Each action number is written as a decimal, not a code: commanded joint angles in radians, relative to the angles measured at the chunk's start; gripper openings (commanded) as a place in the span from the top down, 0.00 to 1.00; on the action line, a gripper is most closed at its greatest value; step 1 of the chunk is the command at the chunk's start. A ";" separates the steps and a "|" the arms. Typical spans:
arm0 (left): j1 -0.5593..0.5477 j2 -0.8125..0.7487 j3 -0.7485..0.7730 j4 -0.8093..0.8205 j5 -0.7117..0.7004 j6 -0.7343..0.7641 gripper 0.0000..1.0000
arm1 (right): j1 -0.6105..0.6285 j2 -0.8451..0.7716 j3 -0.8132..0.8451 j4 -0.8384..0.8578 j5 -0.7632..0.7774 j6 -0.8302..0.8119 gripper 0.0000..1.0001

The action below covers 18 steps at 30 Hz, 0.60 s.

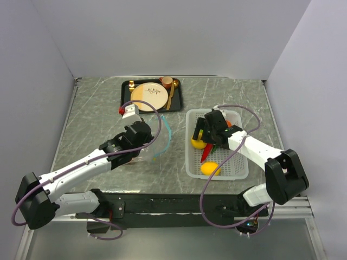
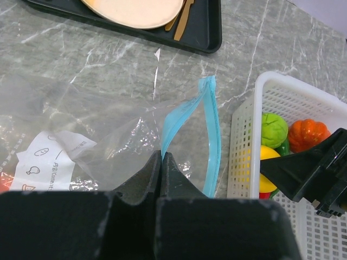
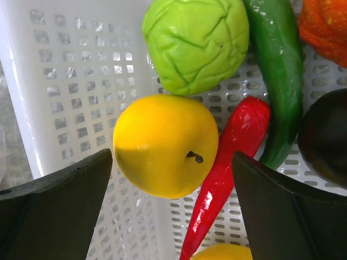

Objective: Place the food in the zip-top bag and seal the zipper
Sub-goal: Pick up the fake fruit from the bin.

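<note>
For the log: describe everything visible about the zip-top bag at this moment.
The zip-top bag is clear, crinkled, floppy plastic. It rests on the grey marbled table, left of the white mesh basket. A white printed label shows on its left part. Its light blue zipper is parted, the two strips bowed into an open loop. The left gripper is shut on the film at the mouth, by the left strip.

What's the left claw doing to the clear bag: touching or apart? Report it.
Touching. The left wrist view shows the left claw shut, with the clear bag pinched in it.
</note>
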 commanded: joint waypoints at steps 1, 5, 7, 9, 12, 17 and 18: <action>0.006 0.019 0.046 0.021 0.012 0.029 0.99 | -0.010 0.026 0.062 0.026 -0.024 -0.009 0.07; 0.006 0.016 0.051 0.001 0.009 0.010 0.99 | -0.013 0.046 0.054 0.046 -0.053 -0.021 0.19; 0.006 0.015 0.045 -0.005 0.001 -0.017 0.99 | -0.013 0.054 0.051 0.052 -0.064 -0.034 0.28; 0.006 0.015 0.039 -0.015 -0.003 -0.040 0.99 | -0.016 0.051 0.048 0.057 -0.067 -0.041 0.37; 0.006 0.009 0.027 -0.001 0.009 -0.054 0.99 | -0.020 0.034 0.042 0.058 -0.072 -0.054 0.52; 0.006 0.005 0.014 0.013 0.015 -0.053 0.99 | -0.023 -0.004 0.033 0.058 -0.073 -0.061 0.60; 0.006 0.007 0.017 0.010 0.013 -0.050 0.99 | -0.021 -0.009 0.031 0.058 -0.072 -0.060 0.61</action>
